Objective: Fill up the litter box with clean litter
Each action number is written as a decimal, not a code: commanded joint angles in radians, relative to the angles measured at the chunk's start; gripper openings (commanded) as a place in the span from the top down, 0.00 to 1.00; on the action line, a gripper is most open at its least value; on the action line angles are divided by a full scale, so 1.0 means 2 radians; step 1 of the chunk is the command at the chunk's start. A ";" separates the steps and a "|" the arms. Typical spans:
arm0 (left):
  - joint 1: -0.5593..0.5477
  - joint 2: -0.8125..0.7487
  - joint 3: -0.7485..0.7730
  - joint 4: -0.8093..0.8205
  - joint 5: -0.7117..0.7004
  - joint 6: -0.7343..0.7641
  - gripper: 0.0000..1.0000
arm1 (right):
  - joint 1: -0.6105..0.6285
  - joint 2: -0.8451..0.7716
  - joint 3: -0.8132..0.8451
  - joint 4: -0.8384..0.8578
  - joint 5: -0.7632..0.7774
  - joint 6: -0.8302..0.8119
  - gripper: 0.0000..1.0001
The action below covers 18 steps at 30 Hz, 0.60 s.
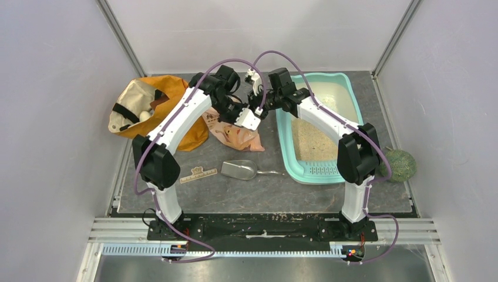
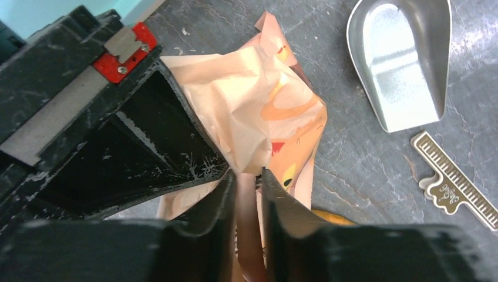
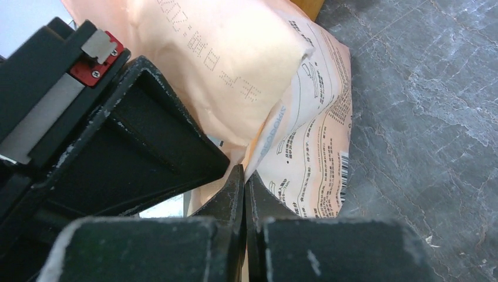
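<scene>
two arms meet above the worktop [image 1: 264,197], both sets of jaws clenched on the pink pouch [image 1: 238,134]; the left jaws pinch a crumpled fold of its printed face, the film running up between the fingers [image 2: 217,217]; the right jaws, just beside the left, grip an edge of the pouch's back panel, with small print and a barcode just past their tips; the box [image 1: 289,154] lies just to the right of the right jaws, its perforated lip at the near end; litter [image 1: 308,144] shows as a sandy layer on its floor; a scoop [image 1: 239,170] rests bowl-up on the near side of the jaws, a small ruler-like tag [image 1: 198,174] just beside it; an orange bag [image 1: 147,106] sits to the left of the left jaws; a green ball [image 1: 401,164] lies on the side of the box away from the jaws
</scene>
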 commanded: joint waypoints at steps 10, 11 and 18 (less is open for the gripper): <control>-0.014 -0.025 -0.008 -0.032 -0.035 -0.051 0.98 | -0.004 -0.054 -0.008 0.089 0.079 0.005 1.00; -0.014 -0.031 -0.022 -0.026 -0.031 -0.058 0.98 | -0.004 -0.055 -0.011 0.092 0.078 0.005 1.00; 0.015 -0.080 -0.059 0.056 0.057 -0.128 0.66 | -0.018 -0.049 -0.012 0.095 -0.037 0.039 1.00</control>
